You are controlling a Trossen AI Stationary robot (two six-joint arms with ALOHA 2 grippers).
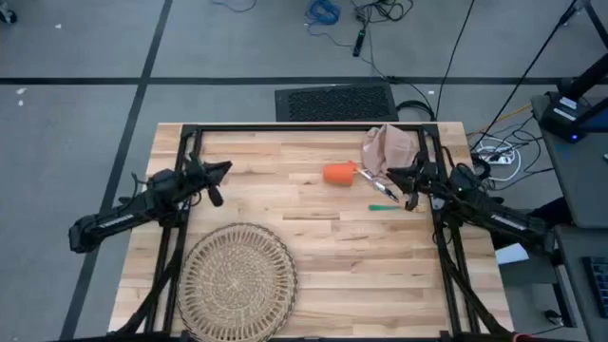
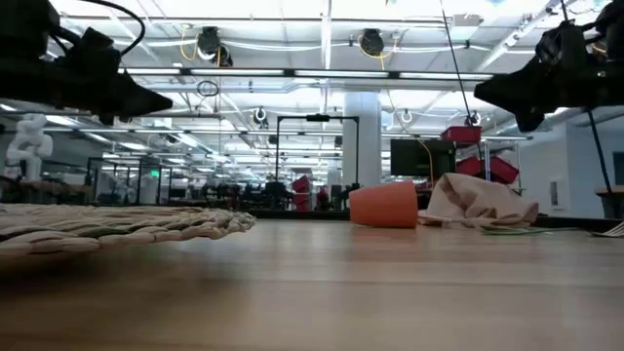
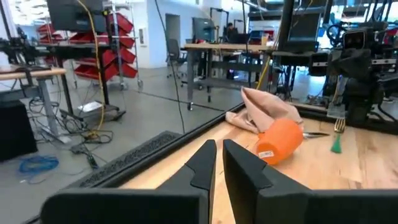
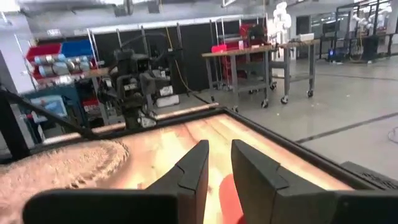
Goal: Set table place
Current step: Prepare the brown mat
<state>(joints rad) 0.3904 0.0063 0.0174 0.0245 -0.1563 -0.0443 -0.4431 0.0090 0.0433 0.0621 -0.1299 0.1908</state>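
A round woven placemat (image 1: 237, 275) lies flat at the table's near left. An orange cup (image 1: 339, 173) lies on its side at the far middle, and a crumpled beige napkin (image 1: 389, 147) lies just behind it. Green-handled cutlery (image 1: 383, 205) lies on the wood near the cup. My left gripper (image 1: 226, 169) hovers above the table's left part, shut and holding nothing. It points toward the cup (image 3: 280, 141). My right gripper (image 1: 391, 175) hovers slightly open just right of the cup, above the cutlery, and points toward the cup.
A black metal frame (image 1: 313, 128) runs along the table's far edge and down both sides under the arms. Bare wood (image 1: 361, 256) lies between the placemat and the right arm. A dark mat (image 1: 334, 103) lies on the floor beyond the far edge.
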